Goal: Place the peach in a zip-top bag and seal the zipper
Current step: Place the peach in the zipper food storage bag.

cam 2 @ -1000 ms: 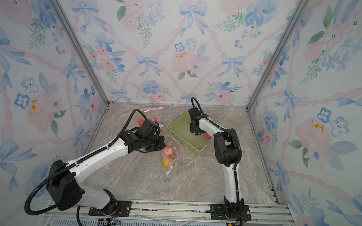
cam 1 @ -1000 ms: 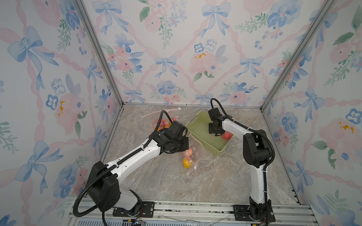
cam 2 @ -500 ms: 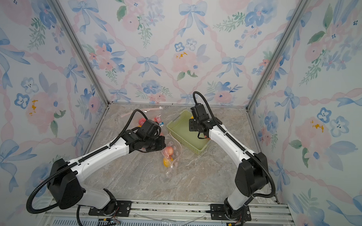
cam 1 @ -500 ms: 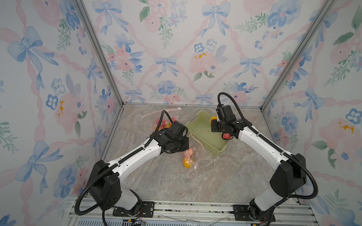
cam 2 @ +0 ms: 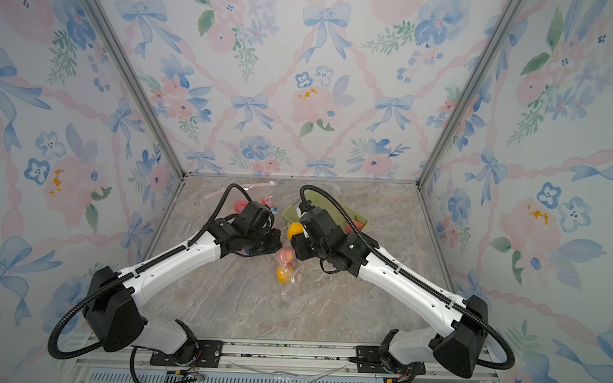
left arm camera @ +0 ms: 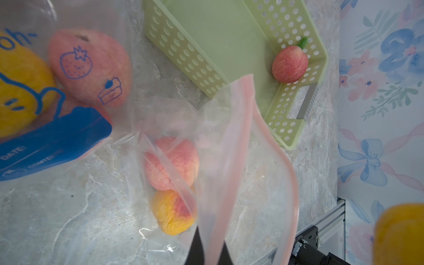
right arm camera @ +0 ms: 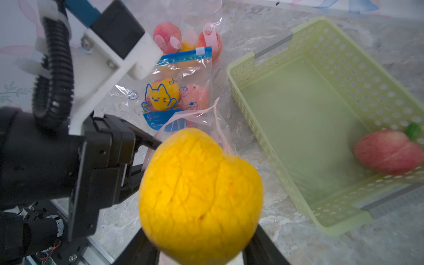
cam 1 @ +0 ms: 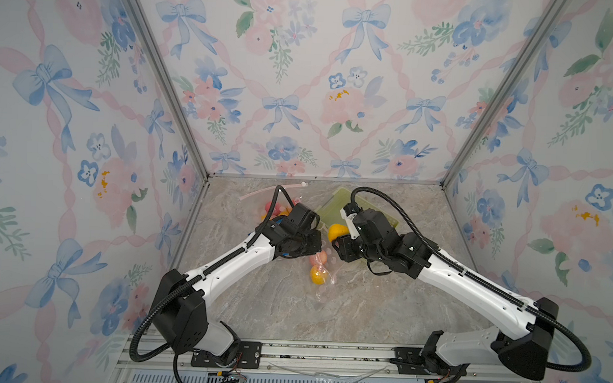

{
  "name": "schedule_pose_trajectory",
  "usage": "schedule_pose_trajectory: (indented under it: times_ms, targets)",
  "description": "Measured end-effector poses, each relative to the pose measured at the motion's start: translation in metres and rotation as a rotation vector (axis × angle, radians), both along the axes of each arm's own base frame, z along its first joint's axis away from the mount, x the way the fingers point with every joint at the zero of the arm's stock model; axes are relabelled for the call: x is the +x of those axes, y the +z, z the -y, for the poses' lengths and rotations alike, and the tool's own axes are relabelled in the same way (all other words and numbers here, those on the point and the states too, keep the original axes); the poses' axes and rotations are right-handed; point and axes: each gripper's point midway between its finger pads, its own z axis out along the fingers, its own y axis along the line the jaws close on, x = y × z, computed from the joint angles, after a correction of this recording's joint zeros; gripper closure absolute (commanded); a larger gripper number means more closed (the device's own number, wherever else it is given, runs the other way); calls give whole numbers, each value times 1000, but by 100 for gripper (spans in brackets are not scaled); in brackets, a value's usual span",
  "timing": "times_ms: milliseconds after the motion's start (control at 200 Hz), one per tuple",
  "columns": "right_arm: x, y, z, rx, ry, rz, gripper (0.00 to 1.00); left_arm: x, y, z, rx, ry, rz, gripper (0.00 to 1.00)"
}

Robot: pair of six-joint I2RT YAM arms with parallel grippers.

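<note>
Two grips: left pincer clamps the zip-top bag by its rim, right pincer holds the yellow peach, best released squarely over the mouth.

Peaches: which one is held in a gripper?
The all-yellow peach, clamped in the right gripper; the pink one lies in the green basket, the rest sit inside clear bags.

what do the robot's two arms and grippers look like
The left arm and right arm match: smooth white link shells, black joint housings and black bases. A ribbed black hose loops outside each. The left gripper and right gripper are black with parallel fingers; a white bracket sits at the left wrist.
</note>
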Motion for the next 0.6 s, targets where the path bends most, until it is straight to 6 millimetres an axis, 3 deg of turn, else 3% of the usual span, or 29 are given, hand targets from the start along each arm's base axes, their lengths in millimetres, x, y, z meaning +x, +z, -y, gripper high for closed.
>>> schedule_pose_trajectory:
  times_ms: [200, 395, 600]
  targets:
    - [-6, -25, -15, -12, 12, -76, 41, 0, 0, 0, 0, 0, 0, 100]
    - [-3, -53, -21, -61, -4, -133, 27, 0, 1, 0, -1, 0, 1, 100]
    - [-2, -56, -19, -70, -8, -136, 24, -1, 5, -1, -8, 0, 10, 100]
